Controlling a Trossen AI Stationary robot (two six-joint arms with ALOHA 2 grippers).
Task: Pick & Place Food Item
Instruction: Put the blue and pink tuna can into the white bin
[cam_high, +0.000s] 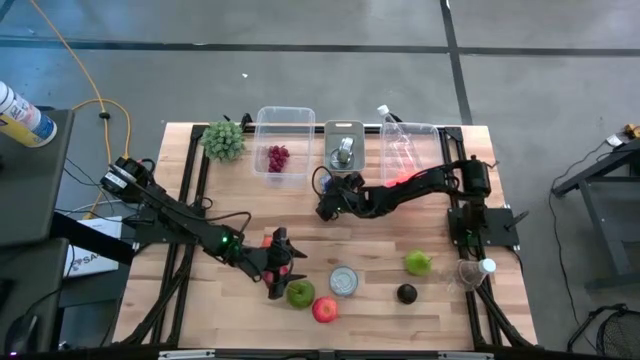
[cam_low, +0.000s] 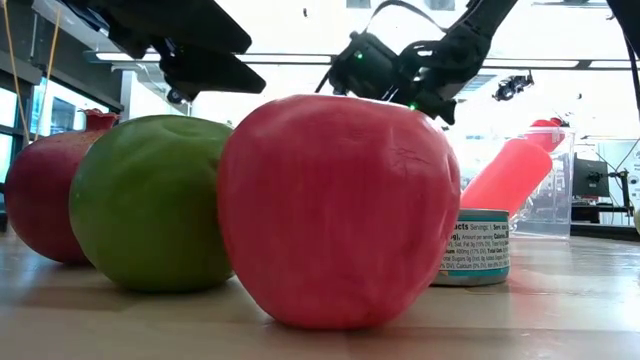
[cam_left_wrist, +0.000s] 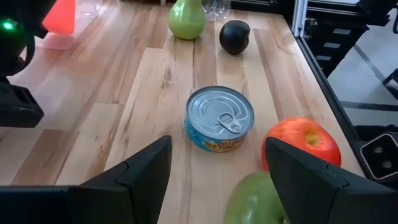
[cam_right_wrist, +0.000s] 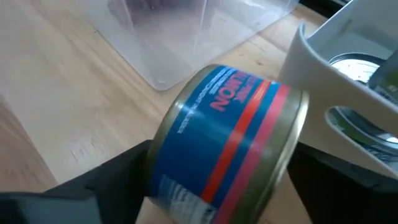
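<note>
Landmark: the tuna can (cam_high: 343, 281), standing upright near the front edge of the table (cam_high: 420, 320); all places are given from it.
Left gripper: the left gripper (cam_high: 282, 266) hung just left of the tuna can, well above the wood. Its fingers (cam_left_wrist: 146, 174) stood apart with nothing between them; the wrist view looked through the gap straight at the can.
Fruit near left gripper: a green apple (cam_high: 300, 293) lay below that gripper's tips, between it and the tuna can; a red apple (cam_high: 324, 309) sat in front of the can, touching or nearly touching the green one. In the low view a dark red fruit (cam_low: 40, 195) showed beyond the green apple.
Right gripper: the right gripper (cam_high: 330, 205) was behind the tuna can, near the white bin (cam_high: 344, 133). Its jaws bracketed a blue can (cam_right_wrist: 224, 140) lying on its side; whether they pressed on it could not be told.
Blue can axis: the blue can's long axis ran across the gap between the fingers, its flat ends towards them.
Other items: a pear (cam_high: 418, 262) and a dark round fruit (cam_high: 406, 293) lay right of the tuna can; a clear tub (cam_high: 283, 120) holding something red stood behind it.
Key relation: the blue can sat inside the right gripper's span, so the right arm was far nearer to it than the left.
Judgement: closing on the blue can's flat ends seemed the step in hand; a round can could roll or slip if squeezed off-centre.
</note>
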